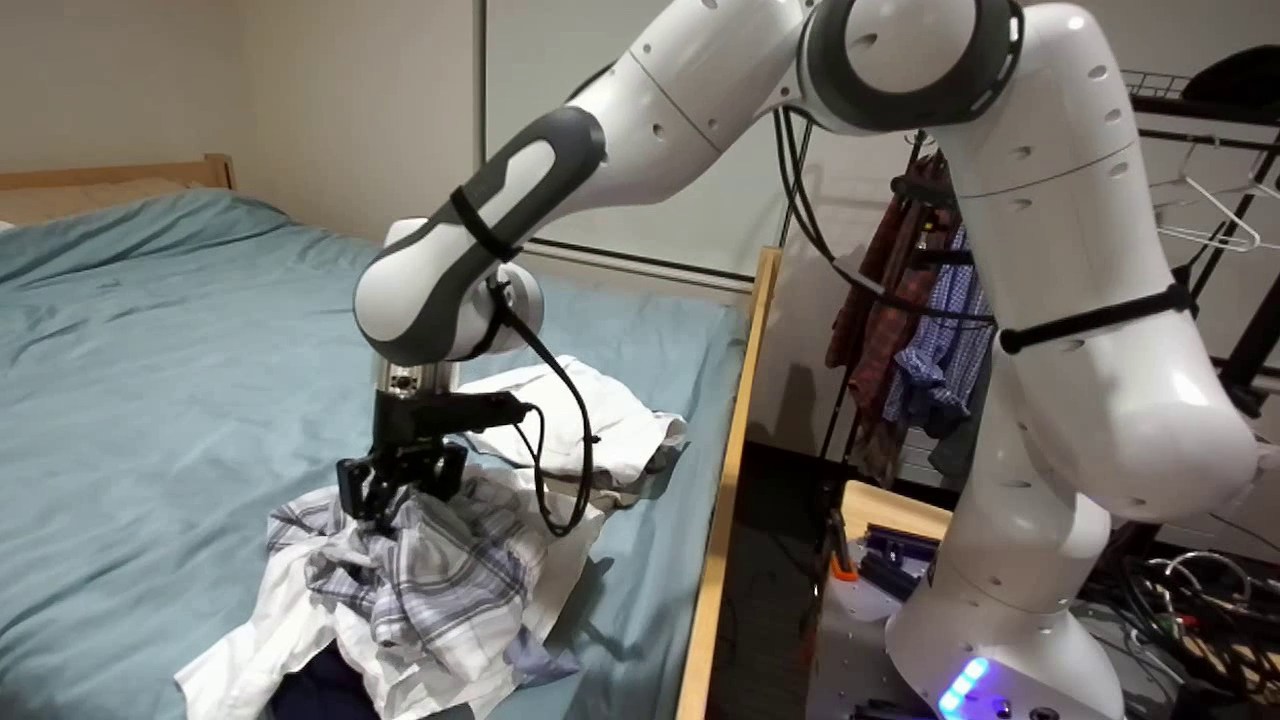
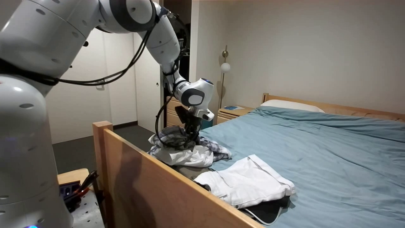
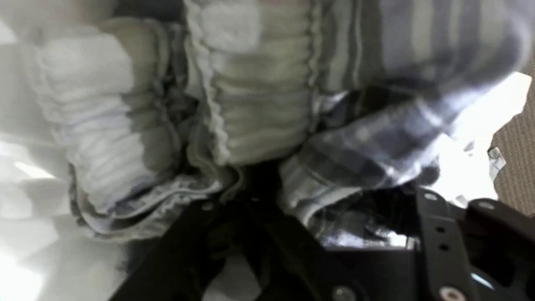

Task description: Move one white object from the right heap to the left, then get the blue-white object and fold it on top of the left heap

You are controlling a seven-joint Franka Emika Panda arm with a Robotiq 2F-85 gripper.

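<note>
Well, I have my gripper, jaws spread, among the crumpled plaid shirt's folds, above the white garment.

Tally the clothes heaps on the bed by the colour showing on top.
Blue-grey and white plaid: 1, the left heap, topped by the plaid shirt
Plain white: 1, the right heap
Total: 2 heaps
</note>
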